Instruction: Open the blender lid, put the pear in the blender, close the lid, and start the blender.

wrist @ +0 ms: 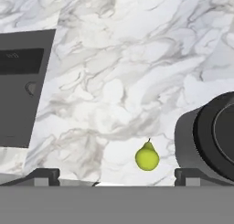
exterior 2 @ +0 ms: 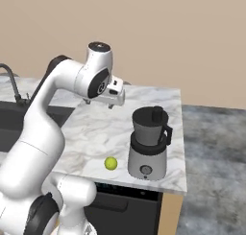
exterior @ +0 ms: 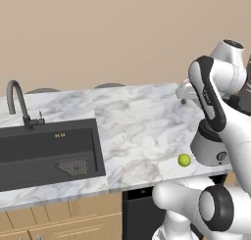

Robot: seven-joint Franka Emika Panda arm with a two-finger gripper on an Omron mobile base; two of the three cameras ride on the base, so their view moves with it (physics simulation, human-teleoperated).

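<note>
Right base view: the gripper [exterior 2: 98, 104], jaws spread and holding nothing, hangs above bare marble counter [exterior 2: 96, 128] left of the blender [exterior 2: 149, 145], black lid [exterior 2: 151, 118] on. The pear [exterior 2: 111, 163] lies just beside the blender base, near the counter's front edge. The arm hides most of the sink [exterior 2: 9, 126].

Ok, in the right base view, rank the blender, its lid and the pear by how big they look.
1. The blender, by far the largest.
2. The blender lid, as wide as the jar.
3. The pear, smallest.
</note>
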